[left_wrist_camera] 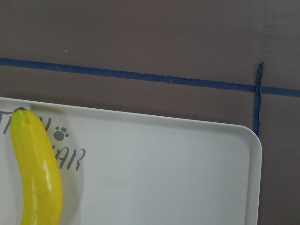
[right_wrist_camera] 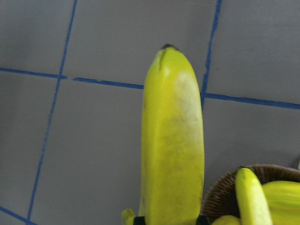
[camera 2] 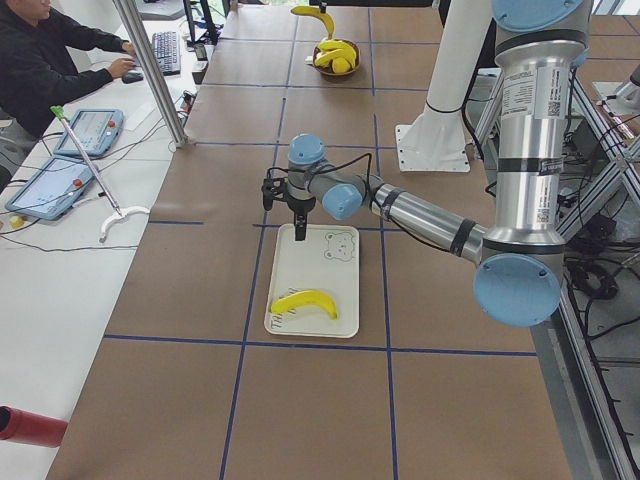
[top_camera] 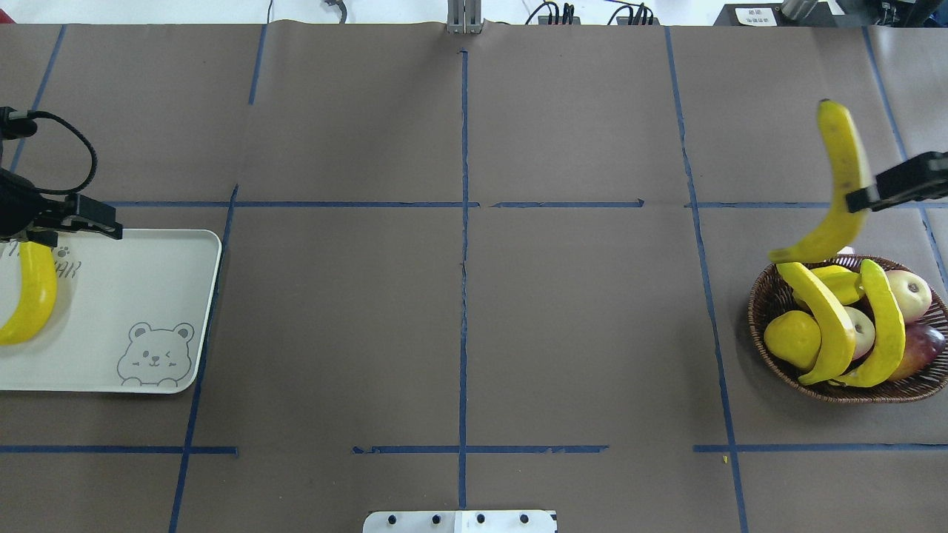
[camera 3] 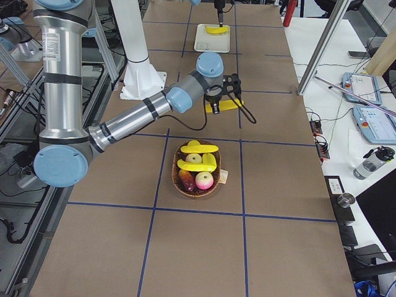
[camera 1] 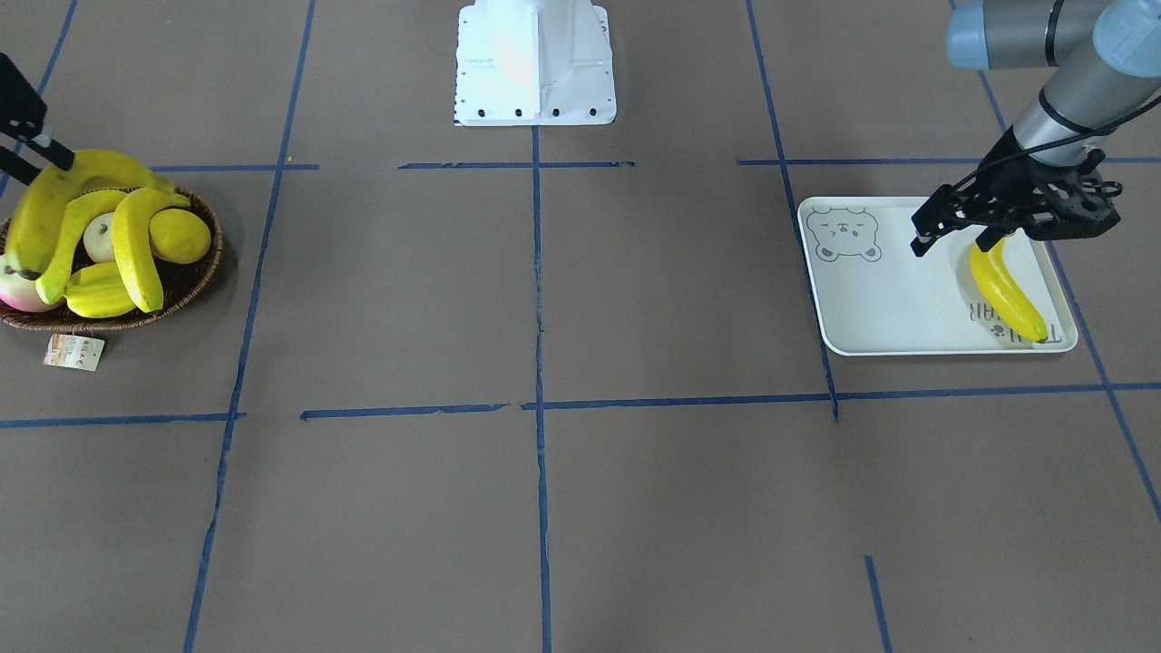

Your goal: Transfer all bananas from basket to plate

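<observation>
Right pincer [top_camera: 863, 198] is clamping a banana [top_camera: 840, 170] around its middle, holding it raised over the desk [top_camera: 474, 333], clear of the basket [top_camera: 757, 318]. In the basket, a second banana [top_camera: 823, 326] and a third banana [top_camera: 885, 326] are lying side by side across a lemon [top_camera: 792, 337] and other fruit. Left pincer [camera 1: 952, 243] is hovering over the plate [top_camera: 148, 281], spread wide, gripping nothing. A fourth banana [top_camera: 29, 296] is lying flat at the plate's lettered end.

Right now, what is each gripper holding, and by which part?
The right gripper holds a banana near its middle, clear of the basket. The left gripper holds nothing; a second banana lies free on the plate.
</observation>
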You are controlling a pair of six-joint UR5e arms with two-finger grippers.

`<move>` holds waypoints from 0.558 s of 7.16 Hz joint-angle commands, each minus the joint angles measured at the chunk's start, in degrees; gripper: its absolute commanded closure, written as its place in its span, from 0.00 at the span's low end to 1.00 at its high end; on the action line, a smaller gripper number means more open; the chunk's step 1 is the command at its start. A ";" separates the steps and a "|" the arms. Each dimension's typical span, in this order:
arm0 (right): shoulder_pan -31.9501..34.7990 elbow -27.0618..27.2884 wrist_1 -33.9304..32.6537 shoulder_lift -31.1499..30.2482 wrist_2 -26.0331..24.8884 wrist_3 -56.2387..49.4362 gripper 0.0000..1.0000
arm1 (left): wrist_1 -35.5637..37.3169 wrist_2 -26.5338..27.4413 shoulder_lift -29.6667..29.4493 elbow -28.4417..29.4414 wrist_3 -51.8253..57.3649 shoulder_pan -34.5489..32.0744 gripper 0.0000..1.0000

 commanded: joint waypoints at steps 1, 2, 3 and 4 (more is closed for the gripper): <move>-13.36 0.05 0.18 11.45 -9.57 19.78 1.00 | -3.93 0.05 -7.59 0.61 -14.90 5.24 0.01; -19.44 0.06 -0.08 14.89 -15.29 25.87 1.00 | -9.79 0.13 -10.85 1.05 -24.82 8.06 0.01; -25.76 -0.03 -0.26 16.57 -20.48 29.41 1.00 | -16.38 0.22 -13.93 2.45 -33.36 8.95 0.01; -31.91 -0.12 -3.83 19.72 -26.63 30.75 1.00 | -24.01 0.31 -16.74 5.16 -39.97 9.49 0.01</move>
